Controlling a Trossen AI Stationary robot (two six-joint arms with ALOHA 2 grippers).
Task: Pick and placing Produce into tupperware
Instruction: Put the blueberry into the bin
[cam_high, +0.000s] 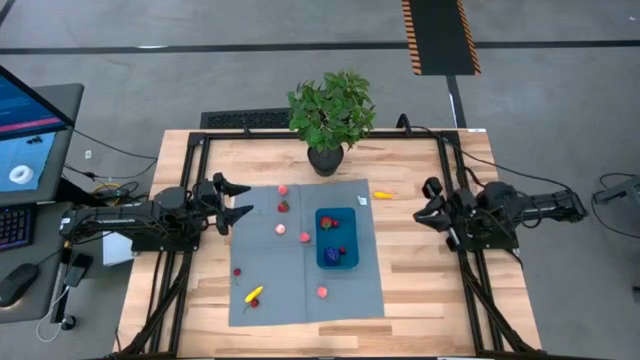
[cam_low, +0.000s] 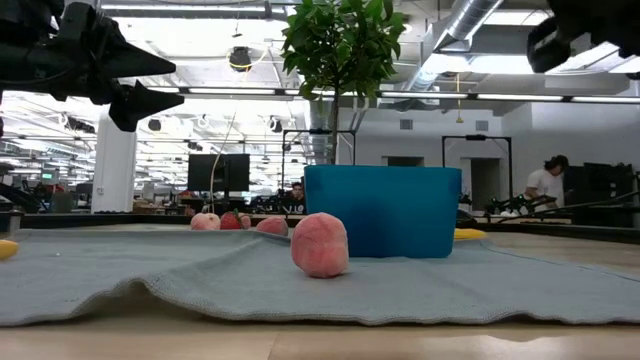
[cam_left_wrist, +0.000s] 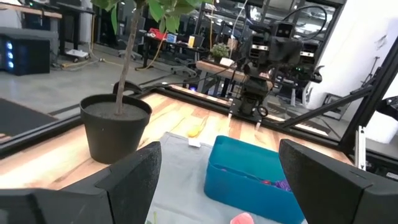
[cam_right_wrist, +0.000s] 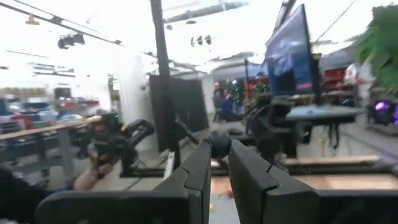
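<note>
High view: blue tupperware (cam_high: 350, 222) with red and purple produce (cam_high: 331, 256); left jaws apart, right together.

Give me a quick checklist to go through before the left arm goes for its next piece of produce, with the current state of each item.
1. Left pincer open: ok, jaws spread wide at the mat's left edge.
2. Left pincer empty: ok, nothing between its fingers.
3. Blue container on the mat, open side up: ok; it already holds some red pieces and a purple-blue cluster.
4. Produce left to pick: ok; a pink piece and a red piece lie near the left pincer.
5. Right pincer clear of the container: ok, off the mat on the right, nearly shut.
6. Yellow piece lies off the mat: not ok.
</note>
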